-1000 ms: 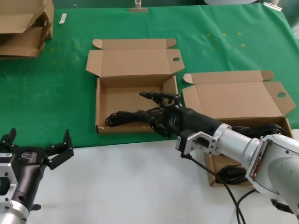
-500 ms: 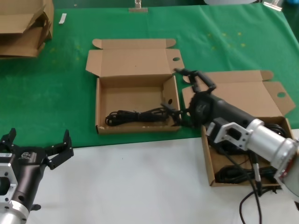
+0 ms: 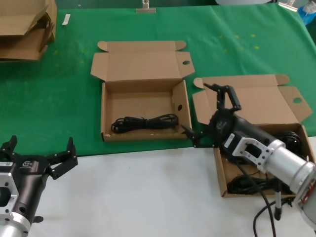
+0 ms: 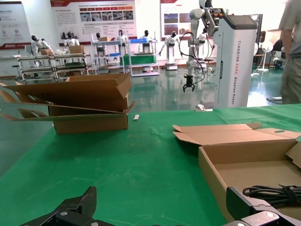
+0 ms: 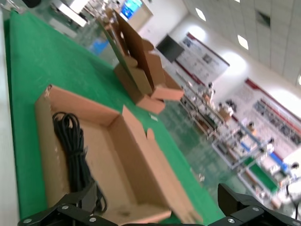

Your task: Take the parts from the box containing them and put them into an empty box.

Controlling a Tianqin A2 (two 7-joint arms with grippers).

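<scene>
The head view looks forward and down from above, taking in the whole worktop (image 3: 59, 98) with both cartons. The left wrist view sits low — near the worktop surface — facing level across the green cloth toward the hall beyond. The right wrist view, also low and close, is tilted. All three share the open box (image 3: 143, 106) (image 4: 244, 165) (image 5: 117, 155) with a cable bundle (image 3: 144, 123) (image 4: 273, 192) (image 5: 73, 146) inside.

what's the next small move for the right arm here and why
Probably swing the open, empty right gripper back over the right-hand box and lower toward a remaining cable bundle. One bundle already lies in the left box; the left gripper waits off the mat.
</scene>
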